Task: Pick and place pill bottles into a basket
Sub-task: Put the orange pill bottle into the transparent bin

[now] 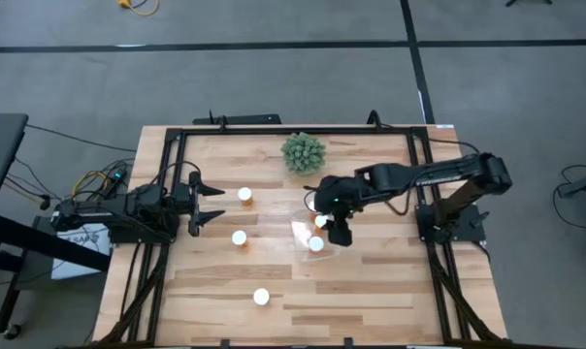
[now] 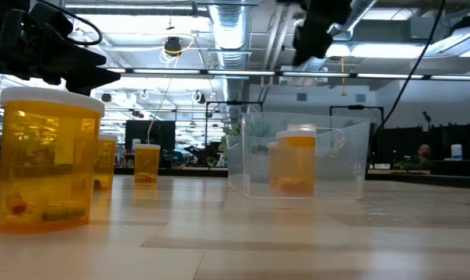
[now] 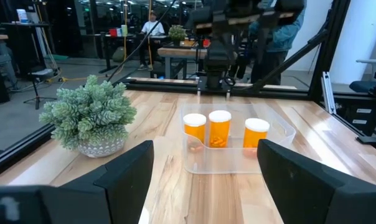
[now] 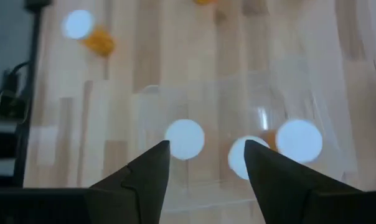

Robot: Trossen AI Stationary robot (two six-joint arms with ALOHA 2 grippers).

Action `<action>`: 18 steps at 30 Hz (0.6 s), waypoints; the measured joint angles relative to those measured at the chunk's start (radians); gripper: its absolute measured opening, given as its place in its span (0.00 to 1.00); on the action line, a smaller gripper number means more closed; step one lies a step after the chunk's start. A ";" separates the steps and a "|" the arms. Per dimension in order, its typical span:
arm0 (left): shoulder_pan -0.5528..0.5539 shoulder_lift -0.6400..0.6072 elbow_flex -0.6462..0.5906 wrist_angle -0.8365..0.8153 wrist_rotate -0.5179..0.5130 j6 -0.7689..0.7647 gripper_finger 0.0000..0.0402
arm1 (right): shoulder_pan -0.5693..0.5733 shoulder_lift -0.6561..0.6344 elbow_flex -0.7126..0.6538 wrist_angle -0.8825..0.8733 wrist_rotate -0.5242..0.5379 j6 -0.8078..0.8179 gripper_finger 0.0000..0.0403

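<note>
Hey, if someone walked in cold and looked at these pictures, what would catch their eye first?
The right hand hangs open over the clear basket at mid-table, where three pill bottles stand. Behind it sits a green spiky plant ball. Three more white-capped bottles dot the wood near the waiting, open left hand.

Illumination is bright and even, from overhead ceiling fixtures [image 2: 173, 47] seen in the low view. Shadows on the counter [image 1: 371, 291] are soft and faint. The right wrist view is blurred throughout. Glare marks the clear basket [image 2: 297, 159] walls.
</note>
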 joint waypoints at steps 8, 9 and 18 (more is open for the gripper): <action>0.000 0.000 0.000 0.000 0.000 0.000 0.69 | -0.036 0.055 -0.003 -0.112 0.103 0.188 0.42; 0.000 0.000 0.000 0.001 0.000 0.000 0.69 | -0.043 0.055 -0.003 -0.121 0.110 0.210 0.42; 0.000 0.000 0.000 0.000 0.000 0.000 0.69 | -0.072 0.051 -0.014 -0.125 0.108 0.401 0.54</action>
